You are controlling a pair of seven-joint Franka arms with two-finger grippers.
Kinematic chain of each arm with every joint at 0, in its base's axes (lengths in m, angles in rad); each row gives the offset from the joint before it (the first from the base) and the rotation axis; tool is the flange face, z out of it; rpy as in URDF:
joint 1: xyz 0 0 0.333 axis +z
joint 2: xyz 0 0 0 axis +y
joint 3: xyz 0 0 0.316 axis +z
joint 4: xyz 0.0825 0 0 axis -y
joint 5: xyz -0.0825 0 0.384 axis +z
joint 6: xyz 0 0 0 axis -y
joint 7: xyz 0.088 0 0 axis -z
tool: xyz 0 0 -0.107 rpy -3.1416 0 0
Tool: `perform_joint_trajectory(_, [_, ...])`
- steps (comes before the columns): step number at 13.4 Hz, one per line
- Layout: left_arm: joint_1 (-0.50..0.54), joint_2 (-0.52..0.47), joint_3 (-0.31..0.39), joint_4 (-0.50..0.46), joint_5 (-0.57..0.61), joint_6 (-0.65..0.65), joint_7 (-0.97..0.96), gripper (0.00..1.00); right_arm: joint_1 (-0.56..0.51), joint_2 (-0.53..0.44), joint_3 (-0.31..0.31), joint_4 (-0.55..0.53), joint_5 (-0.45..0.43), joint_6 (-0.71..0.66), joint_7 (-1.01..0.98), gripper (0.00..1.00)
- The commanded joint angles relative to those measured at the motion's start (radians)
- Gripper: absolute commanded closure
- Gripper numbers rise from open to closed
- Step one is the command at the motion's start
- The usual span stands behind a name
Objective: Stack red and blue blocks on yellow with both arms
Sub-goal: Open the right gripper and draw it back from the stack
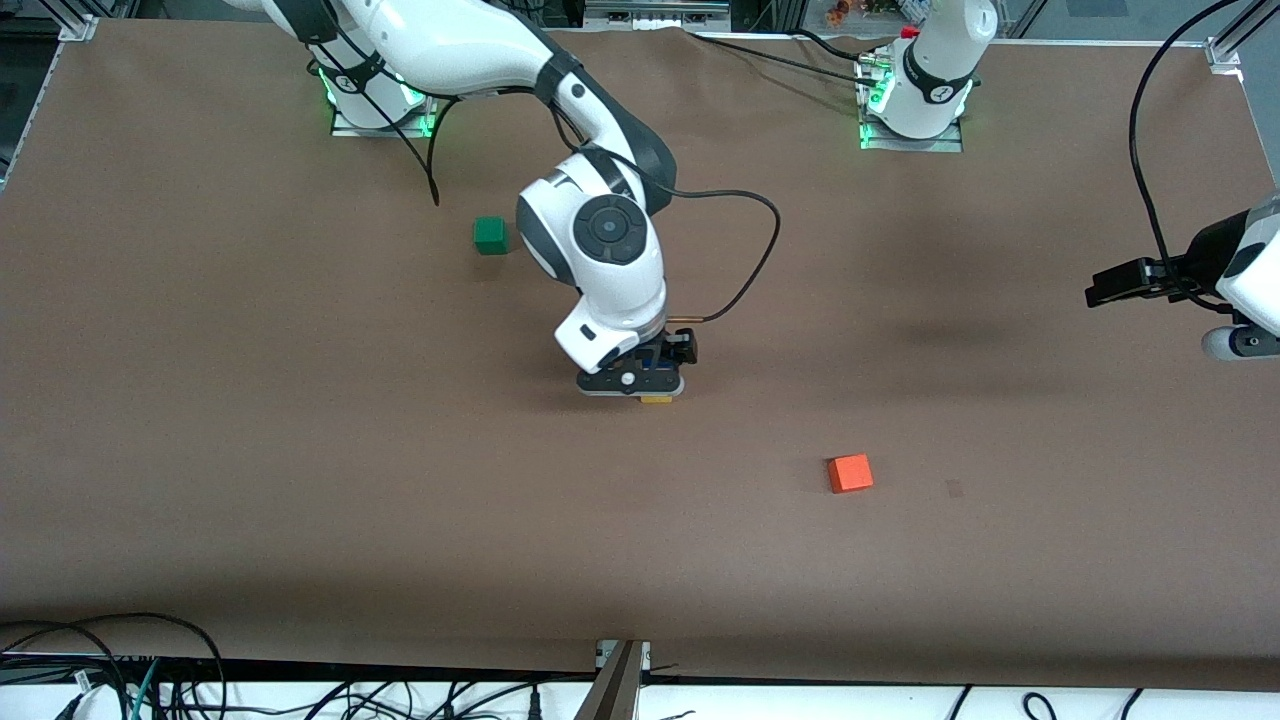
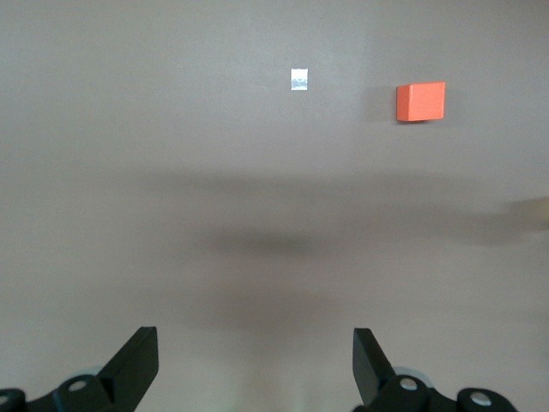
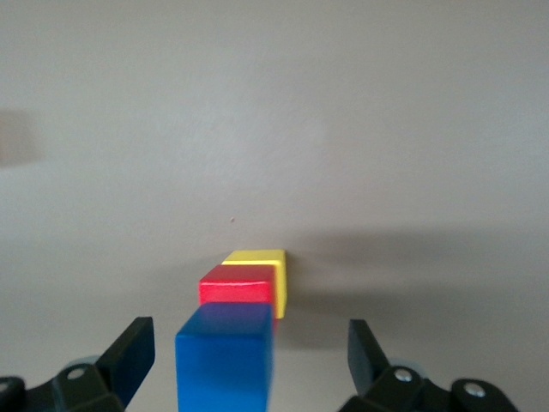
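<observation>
While both grippers gape, the brown table (image 1: 300, 450) bears stacked cubes (image 3: 236, 330)

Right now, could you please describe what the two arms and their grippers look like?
Both are white jointed arms with dark grey round joint caps and black cables trailing from them; green lights glow at their bases. The right arm ends in the black two-finger right gripper. The left arm carries black hardware, and the left gripper shows black wedge-shaped fingers with small round silver fasteners.
</observation>
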Motion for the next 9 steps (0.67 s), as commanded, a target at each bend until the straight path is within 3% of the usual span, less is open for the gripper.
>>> perform_joint_trajectory(1, [0.001,-0.005,0.0,-0.003,-0.01,0.008,0.019,0.0,-0.113,-0.124,0.016,-0.005,0.002,-0.117,-0.004,0.0])
perform_joint_trajectory(5, [0.004,-0.005,0.0,-0.003,-0.013,0.008,0.02,0.0,-0.31,-0.248,0.016,-0.053,0.02,-0.28,-0.132,0.0])
perform_joint_trajectory(7, [0.003,-0.005,0.0,-0.003,-0.014,0.008,0.019,0.0,-0.399,-0.351,0.01,-0.148,0.126,-0.318,-0.223,0.0])
perform_joint_trajectory(9, [0.003,-0.005,0.0,-0.003,-0.014,0.008,0.019,0.0,-0.433,-0.445,-0.036,-0.215,0.135,-0.396,-0.321,0.0])
